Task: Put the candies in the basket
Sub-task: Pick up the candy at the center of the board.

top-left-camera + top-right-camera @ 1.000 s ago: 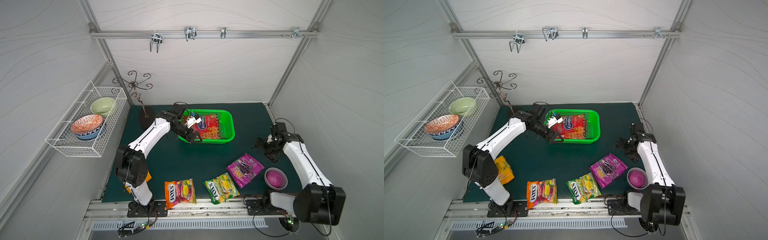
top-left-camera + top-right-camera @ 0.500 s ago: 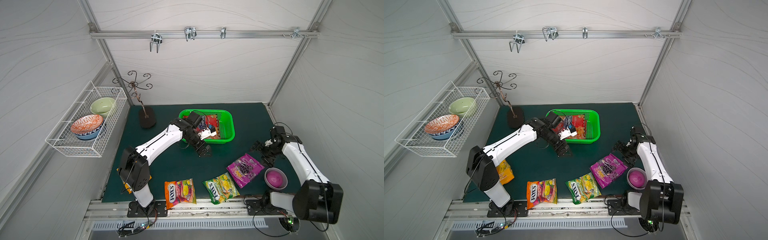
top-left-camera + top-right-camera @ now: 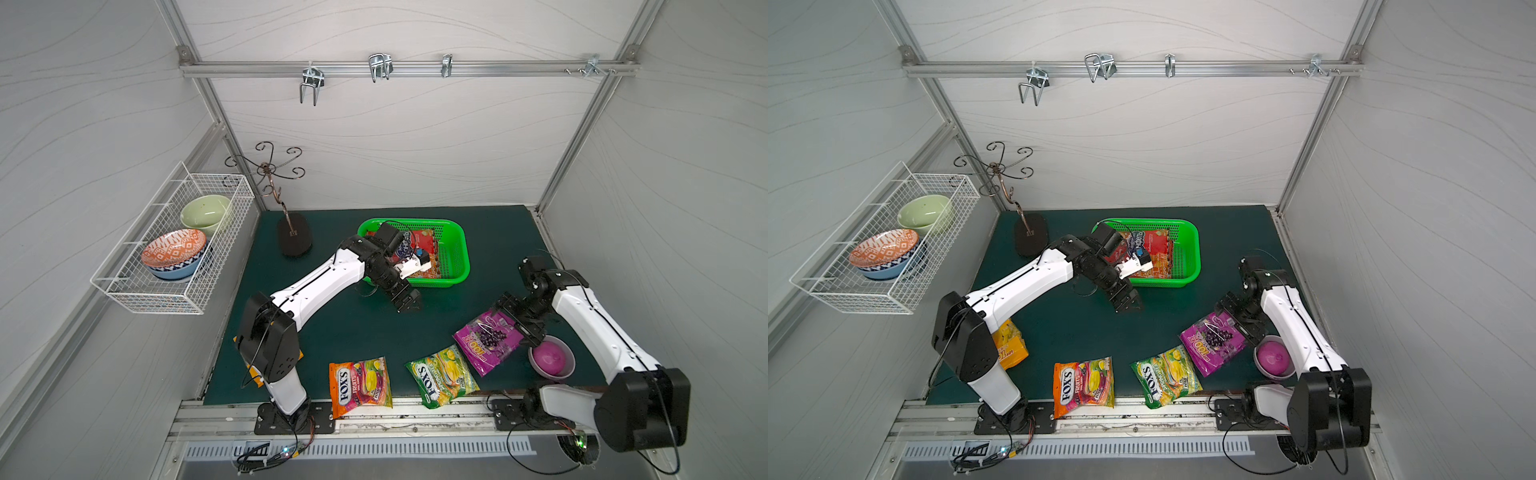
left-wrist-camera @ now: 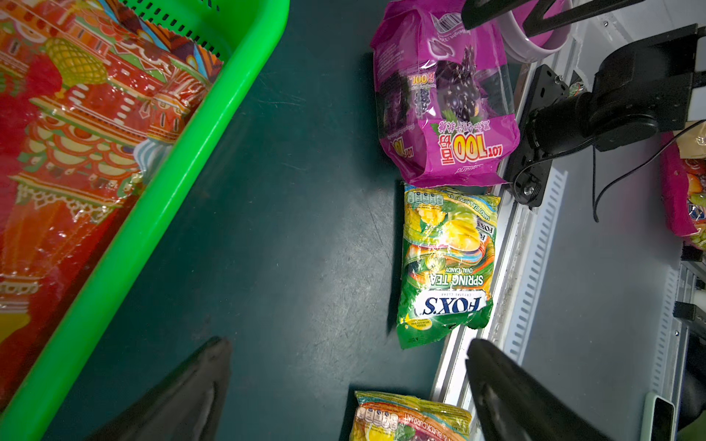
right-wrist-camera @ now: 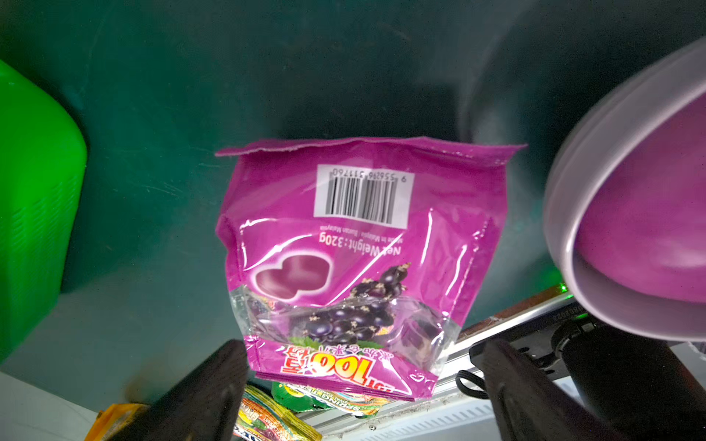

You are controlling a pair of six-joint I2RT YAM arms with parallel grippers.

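Left gripper (image 3: 407, 303): apart, empty, just near of basket (image 3: 455, 249).
Right gripper (image 3: 519, 320): apart, over purple bag (image 3: 484, 343).
Red bag (image 3: 430, 245): inside basket.

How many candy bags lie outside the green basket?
4. An orange bag and a green bag at the front edge, a purple bag beside the purple bowl, and a yellow bag partly hidden behind the left arm's base. More may hide.

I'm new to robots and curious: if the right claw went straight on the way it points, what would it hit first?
Probably the purple grape bag, lying straight ahead of the open right gripper and framed by its fingers. The gap to it is hard to judge.
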